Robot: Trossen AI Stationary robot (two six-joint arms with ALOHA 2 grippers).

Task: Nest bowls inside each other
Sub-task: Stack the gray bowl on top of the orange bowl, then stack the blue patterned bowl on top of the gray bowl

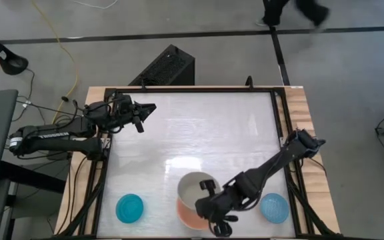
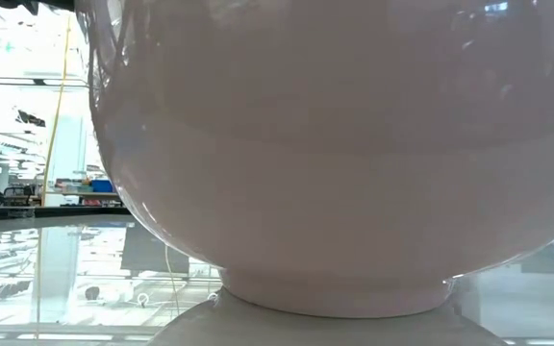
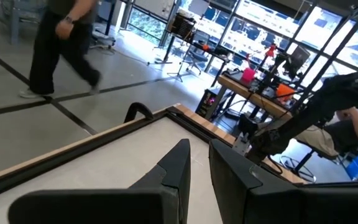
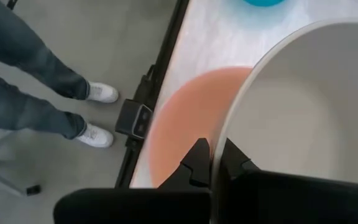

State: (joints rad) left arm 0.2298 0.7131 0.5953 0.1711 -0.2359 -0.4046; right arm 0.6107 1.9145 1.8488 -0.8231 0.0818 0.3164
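Observation:
My right gripper [image 1: 209,189] [image 4: 215,149] is shut on a pale cream-grey bowl [image 1: 197,190] near the table's front edge. That bowl hangs partly over the translucent pink bowl [image 1: 187,219] [image 4: 185,118]. I cannot tell whether the two touch. The pink bowl stands on its foot ring and fills the low view [image 2: 354,144]. A small teal bowl [image 1: 130,208] lies on the table at the front left. A small light blue bowl [image 1: 274,208] lies at the front right. My left gripper [image 1: 144,110] [image 3: 200,155] waits level at the far left, fingers slightly apart and holding nothing. My right gripper pinches the pale bowl's rim [image 4: 224,127] with one finger inside the bowl and one outside. The fingers slant down onto the rim from the table's right side. The bowl's mouth faces up, over the pink bowl; whether its underside rests on anything is hidden.
A dark metal frame [image 1: 282,127] borders the table. A person's legs and white shoes [image 4: 98,93] stand just beyond the front edge. Another person [image 3: 61,43] walks across the floor beyond the far edge. The table's middle [image 1: 199,127] is bare.

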